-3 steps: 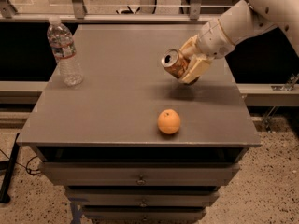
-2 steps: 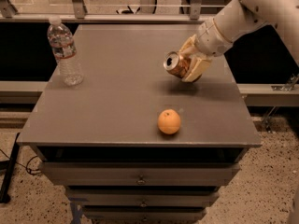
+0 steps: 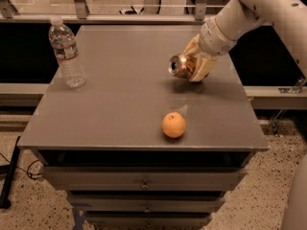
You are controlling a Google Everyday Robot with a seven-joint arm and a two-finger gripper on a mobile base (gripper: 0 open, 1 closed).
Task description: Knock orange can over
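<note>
the gripper (image 3: pixel 193 64) is closed narrowly on the orange can (image 3: pixel 179 66), which lies tipped sideways between its fingers, silver top pointing away from the gripper, low over the tabletop (image 3: pixel 120 104); the can's lettering is unreadable

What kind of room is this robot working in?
Probably a lab or workshop test area, not a home. A grey drawer cabinet serves as the table, the floor is hard and speckled, and the robot's end effector grips the tilted orange can above the cabinet top.
</note>
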